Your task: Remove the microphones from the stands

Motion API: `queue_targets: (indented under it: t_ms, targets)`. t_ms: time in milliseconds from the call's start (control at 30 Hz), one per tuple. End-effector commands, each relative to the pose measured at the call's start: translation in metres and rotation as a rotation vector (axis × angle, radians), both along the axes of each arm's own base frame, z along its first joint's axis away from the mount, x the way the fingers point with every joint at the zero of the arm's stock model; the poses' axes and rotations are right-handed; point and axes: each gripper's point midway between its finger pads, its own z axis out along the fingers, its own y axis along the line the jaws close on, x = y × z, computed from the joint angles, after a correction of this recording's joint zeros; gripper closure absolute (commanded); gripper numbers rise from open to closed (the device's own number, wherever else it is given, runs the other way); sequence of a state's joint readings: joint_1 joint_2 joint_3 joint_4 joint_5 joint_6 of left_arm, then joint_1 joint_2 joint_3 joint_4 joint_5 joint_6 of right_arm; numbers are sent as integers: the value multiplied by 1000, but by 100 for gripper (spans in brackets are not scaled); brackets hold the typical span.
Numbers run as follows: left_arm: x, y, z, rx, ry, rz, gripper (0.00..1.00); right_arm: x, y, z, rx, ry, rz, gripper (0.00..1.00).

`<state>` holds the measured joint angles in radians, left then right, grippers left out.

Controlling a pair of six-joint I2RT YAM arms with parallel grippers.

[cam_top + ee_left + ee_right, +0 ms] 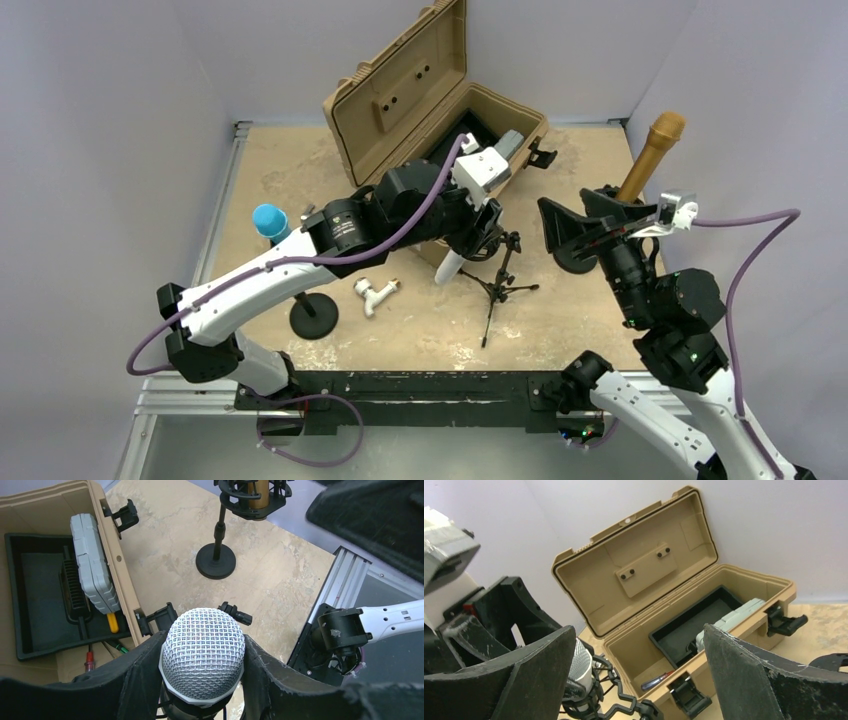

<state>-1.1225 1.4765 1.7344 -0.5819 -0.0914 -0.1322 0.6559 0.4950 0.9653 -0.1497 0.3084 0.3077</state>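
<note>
**Two hands at the bench, one clamped on the microphone**

From the top camera, the left hand [488, 232] is seen at the head of a small tripod stand [495, 288] in the middle of the bench [560, 330]. The microphone [449, 266] is tilted, its pale body pointing down towards the near left. The right hand [562, 232] is held just beside the stand, spread wide and holding nothing.

In the left wrist view, the silver mesh head of the microphone [202, 652] is gripped between both fingers [135, 680].

In the right wrist view, the two fingers [749, 680] are set well apart. The microphone [581, 667] is seen at lower left, seated in a black mount [616, 695], before an open tan case [649, 575].
</note>
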Motion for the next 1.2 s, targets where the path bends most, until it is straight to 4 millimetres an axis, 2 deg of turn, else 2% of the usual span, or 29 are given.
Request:
queue_targets:
  t_ms: [0,167,267,533,733,900,1067,1167]
  targets:
    - [0,-3,36,-57,-65,-17,73,-4,20,-6,32,11,102,3]
    - [-1,-8,45,-32,-75,-48,93,3,35,-27,28,65,147,5]
    - [-1,-8,54,-30,-96,-60,100,5,38,-31,25,77,154,5]
    - [2,-6,96,-105,-176,-54,100,4,33,-24,40,66,136,5]
    - [1,0,137,-192,-224,-40,100,5,30,-23,38,63,119,5]
    - [-5,5,156,-227,-236,-57,100,7,31,-25,32,67,116,5]
    - [-5,15,177,-253,-293,-41,100,11,35,-27,21,71,120,5]
    - [-9,24,198,-285,-341,-46,100,12,36,-30,15,76,121,5]
